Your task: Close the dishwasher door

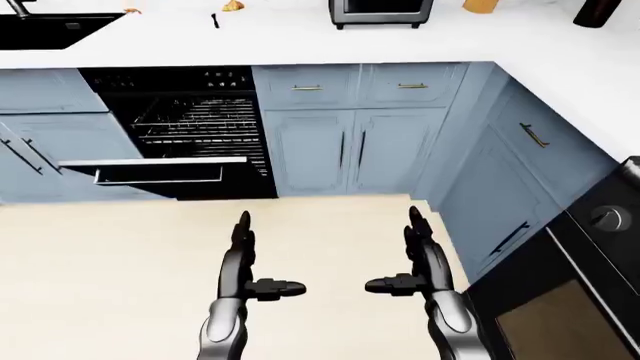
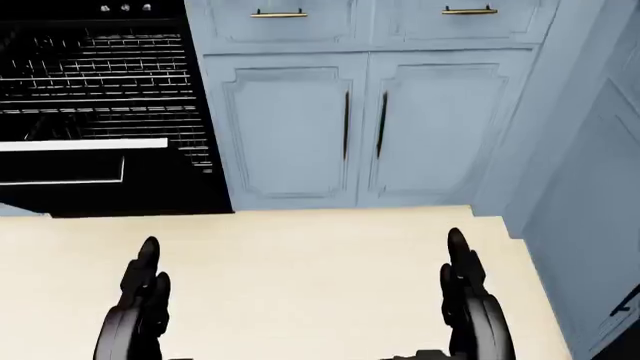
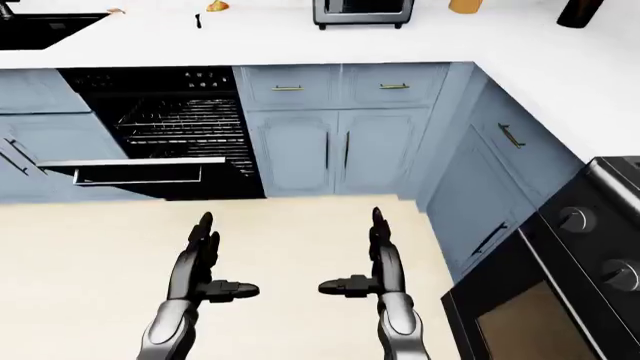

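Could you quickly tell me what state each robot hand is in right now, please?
Left robot hand: open, holding nothing.
Right robot hand: open, holding nothing.

A black dishwasher (image 1: 185, 131) set among blue cabinets stands open at the left-eye view's upper left, its silver-edged black door (image 1: 155, 172) partly lowered, wire racks (image 1: 200, 124) exposed (bar handle on the door's edge).
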### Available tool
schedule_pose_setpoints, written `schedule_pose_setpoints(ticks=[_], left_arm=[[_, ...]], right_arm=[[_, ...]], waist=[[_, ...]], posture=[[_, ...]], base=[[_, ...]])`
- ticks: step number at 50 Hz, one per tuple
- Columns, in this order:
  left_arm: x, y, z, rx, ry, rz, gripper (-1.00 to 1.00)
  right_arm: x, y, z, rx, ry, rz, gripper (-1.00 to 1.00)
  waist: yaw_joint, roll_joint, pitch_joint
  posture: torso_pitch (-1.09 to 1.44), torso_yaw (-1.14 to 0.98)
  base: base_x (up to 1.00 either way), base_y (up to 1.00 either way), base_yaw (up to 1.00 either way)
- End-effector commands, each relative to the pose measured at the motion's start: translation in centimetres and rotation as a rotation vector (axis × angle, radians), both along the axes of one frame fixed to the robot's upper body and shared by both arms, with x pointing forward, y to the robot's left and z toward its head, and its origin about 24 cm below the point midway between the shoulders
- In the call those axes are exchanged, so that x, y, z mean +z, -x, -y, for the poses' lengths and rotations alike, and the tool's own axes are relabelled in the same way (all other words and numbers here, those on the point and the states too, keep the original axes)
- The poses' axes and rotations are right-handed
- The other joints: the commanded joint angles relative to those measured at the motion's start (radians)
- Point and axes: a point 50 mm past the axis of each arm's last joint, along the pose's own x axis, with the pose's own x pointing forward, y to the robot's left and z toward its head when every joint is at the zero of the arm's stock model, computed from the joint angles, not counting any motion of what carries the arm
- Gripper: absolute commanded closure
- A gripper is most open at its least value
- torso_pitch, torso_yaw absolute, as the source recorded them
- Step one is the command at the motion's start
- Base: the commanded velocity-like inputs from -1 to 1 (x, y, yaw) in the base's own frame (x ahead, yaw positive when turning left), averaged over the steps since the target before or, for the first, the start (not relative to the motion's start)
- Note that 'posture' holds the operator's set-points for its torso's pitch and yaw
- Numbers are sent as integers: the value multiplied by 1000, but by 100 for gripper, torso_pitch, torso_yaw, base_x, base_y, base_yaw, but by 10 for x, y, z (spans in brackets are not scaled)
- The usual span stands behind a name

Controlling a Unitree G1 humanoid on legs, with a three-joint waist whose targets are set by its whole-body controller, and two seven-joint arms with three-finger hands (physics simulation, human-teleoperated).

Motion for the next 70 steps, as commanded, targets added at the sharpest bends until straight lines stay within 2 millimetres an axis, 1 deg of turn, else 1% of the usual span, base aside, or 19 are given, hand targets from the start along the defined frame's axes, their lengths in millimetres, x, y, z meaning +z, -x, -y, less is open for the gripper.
schedule_pose_setpoints(ticks=[1, 3, 4, 5, 7, 8, 13, 21, 30, 31, 33, 39, 48, 58, 63, 66, 67, 68, 70], left_arm=[[31, -6, 4, -38, 13, 179, -100], [31, -6, 4, -39, 9, 178, -100], [31, -6, 4, -39, 5, 179, -100], [31, -5, 4, -37, 0, 183, -100], [28, -6, 4, -35, -2, 177, -100], [27, -6, 4, -35, -2, 177, -100], [26, -5, 5, -33, -4, 175, -100], [23, -5, 6, -36, -17, 176, -100], [23, -4, 7, -37, -17, 176, -100], [24, -4, 7, -37, -17, 178, -100], [24, -3, 7, -36, -17, 179, -100], [25, -3, 8, -39, -16, 181, -100], [25, -2, 9, -41, -16, 179, -100], [26, -1, 9, -41, -16, 183, -100], [26, -1, 9, -41, -18, 183, -100], [25, -1, 9, -42, -18, 182, -100], [26, -1, 9, -42, -19, 183, -100], [26, -1, 9, -41, -18, 184, -100], [26, -1, 9, -41, -18, 183, -100]], right_arm=[[30, -11, -2, -2, 52, 155, -100], [30, -11, -2, 0, 48, 144, -100], [30, -11, -2, -10, 52, 138, -100], [31, -11, -2, -9, 52, 142, -100], [29, -11, -2, -24, 67, 130, -100], [29, -11, -2, -21, 65, 127, -100], [33, -6, 1, -30, 74, 136, -100], [31, -3, 3, -40, 78, 148, -100], [25, -2, 5, -36, 57, 134, -100], [25, -3, 4, -35, 56, 135, -100], [23, -3, 5, -34, 55, 135, -100], [23, -2, 5, -35, 47, 135, -100], [22, -2, 3, -27, 47, 129, -100], [23, 0, 2, -25, 50, 127, -100], [23, 0, 2, -22, 50, 129, -100], [23, 1, 2, -23, 48, 130, -100], [23, 1, 2, -24, 48, 129, -100], [23, 1, 2, -23, 48, 129, -100], [23, 0, 2, -21, 47, 128, -100]], waist=[[-2, -8, -1], [10, -1, -61], [10, -1, -52], [10, -6, -17], [11, -8, -69], [11, -8, -73], [12, -7, -77], [10, -6, -88], [8, -6, -87], [10, 1, -102], [10, 3, -79], [15, 2, -67], [22, 9, -58], [36, -14, -51], [28, 20, -51], [27, 77, -52], [38, 49, -53], [32, 60, -59], [44, 50, -62]], posture=[[0, 0], [0, 0], [0, 0], [0, 0], [0, 0], [0, 0], [0, 0], [0, 0], [0, 0], [0, 0], [0, 0], [0, 0], [0, 0], [0, 0], [0, 0], [0, 0], [0, 0], [0, 0], [0, 0]], base=[[0, 0, 0], [0, 0, 0], [0, 0, 0], [0, 0, 0], [0, 0, 0], [0, 0, 0], [0, 0, 0], [0, 0, 0], [0, 0, 0], [0, 0, 6], [0, 0, 8], [0, 0, 21], [0, 0, 27], [0, 0, 45], [0, 0, 59], [0, 0, 66], [0, 0, 66], [0, 0, 66], [0, 0, 67]])
